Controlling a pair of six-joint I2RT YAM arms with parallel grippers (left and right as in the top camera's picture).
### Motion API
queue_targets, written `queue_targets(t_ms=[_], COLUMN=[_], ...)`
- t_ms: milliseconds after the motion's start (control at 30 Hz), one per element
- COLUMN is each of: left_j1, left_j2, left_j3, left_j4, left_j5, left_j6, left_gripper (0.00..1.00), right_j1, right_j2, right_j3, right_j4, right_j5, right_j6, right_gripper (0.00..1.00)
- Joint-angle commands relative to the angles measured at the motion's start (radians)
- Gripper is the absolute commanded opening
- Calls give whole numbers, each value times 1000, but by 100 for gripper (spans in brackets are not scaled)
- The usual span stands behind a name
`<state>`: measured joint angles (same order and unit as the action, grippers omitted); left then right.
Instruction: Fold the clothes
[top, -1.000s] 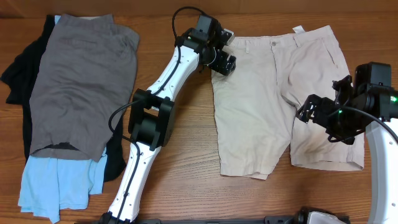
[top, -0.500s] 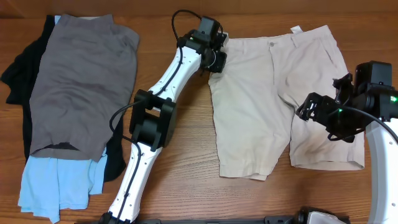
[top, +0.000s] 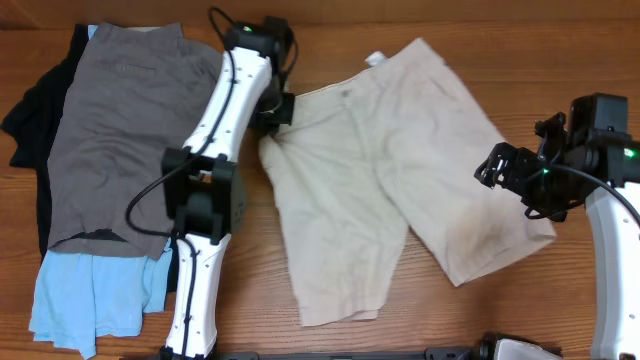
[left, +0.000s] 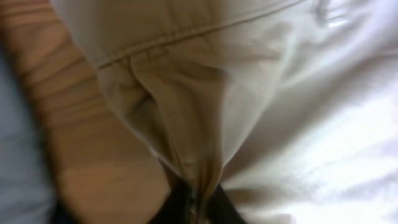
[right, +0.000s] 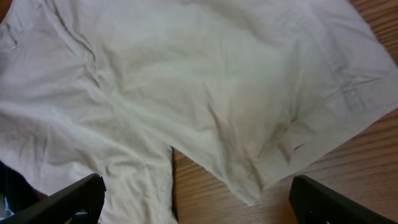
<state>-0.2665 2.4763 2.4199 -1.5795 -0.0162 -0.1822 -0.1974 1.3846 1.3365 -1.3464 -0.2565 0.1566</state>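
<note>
The clothes, pale beige shorts, lie spread and skewed across the middle of the table, waistband at the upper left, legs pointing down and right. My left gripper is shut on the waistband's left corner. In the left wrist view the cloth bunches into a fold pinched between the dark fingers of that gripper. My right gripper hovers open over the right leg's outer edge. The right wrist view shows its fingers wide apart, the gripper above the leg hem and bare wood.
A pile at the far left holds larger grey shorts on a black garment and a light-blue one. The left arm runs up between the pile and the beige shorts. Bare wooden table shows at the front right.
My left gripper closed on the waistband corner and pulled it left and up. The shorts slid left and turned, legs now angled down-right. The right arm barely moved.
</note>
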Motion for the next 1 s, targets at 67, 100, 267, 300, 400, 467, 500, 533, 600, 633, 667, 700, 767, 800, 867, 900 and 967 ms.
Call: queue_targets(t_ms=[67, 100, 267, 300, 400, 467, 500, 533, 600, 633, 667, 700, 767, 800, 867, 900, 967], left_j1=[-2, -1, -1, -1, -1, -1, -1, -1, -1, -1, -1, -1, -1, -1, -1, -1, -1], left_j2=[-116, -128, -272, -309, -416, -478, -507, -521, -534, -534, -533, -531, -530, -530, -530, -530, -530], left_j3=[-2, -2, -2, -2, -2, -2, -2, -2, -2, -2, -2, -2, -2, -2, -2, -2, -2], left_j4=[-79, -91, -100, -89, -51, -31, -26, -26, -29, -32, -39, -40, -39, -38, -38, -38, -38], left_j5=[-95, -103, -107, -107, -106, -100, -95, -95, -95, -95, -95, -95, -95, -96, -96, -98, -100], left_j6=[52, 52, 51, 51, 51, 50, 50, 50, 51, 51, 51, 51, 51, 51, 51, 52, 56], left_gripper=[66, 68, 72, 73, 81, 84, 85, 86, 86, 86, 86, 86, 86, 85, 85, 85, 85], right_j1=[42, 54, 137, 157, 214, 256, 285, 308, 358, 369, 390, 399, 412, 418, 424, 426, 428], right_j2=[63, 73, 139, 158, 217, 263, 297, 322, 381, 396, 426, 441, 469, 487, 505, 510, 526], right_j3=[6, 6, 5, 5, 5, 5, 5, 5, 5, 5, 4, 4, 4, 4, 2, -2, -14], right_j4=[26, 34, 80, 91, 121, 135, 143, 150, 160, 162, 170, 175, 188, 202, 228, 242, 274], right_j5=[-31, -34, -33, -33, -33, -34, -33, -34, -33, -32, -29, -29, -29, -29, -29, -29, -22], right_j6=[-1, -1, -1, 0, 20, 23, 23, 23, 26, 26, 26, 26, 28, 37, 54, 59, 78], right_gripper=[99, 99, 98, 98, 96, 95, 95, 95, 95, 95, 94, 94, 94, 94, 94, 94, 93])
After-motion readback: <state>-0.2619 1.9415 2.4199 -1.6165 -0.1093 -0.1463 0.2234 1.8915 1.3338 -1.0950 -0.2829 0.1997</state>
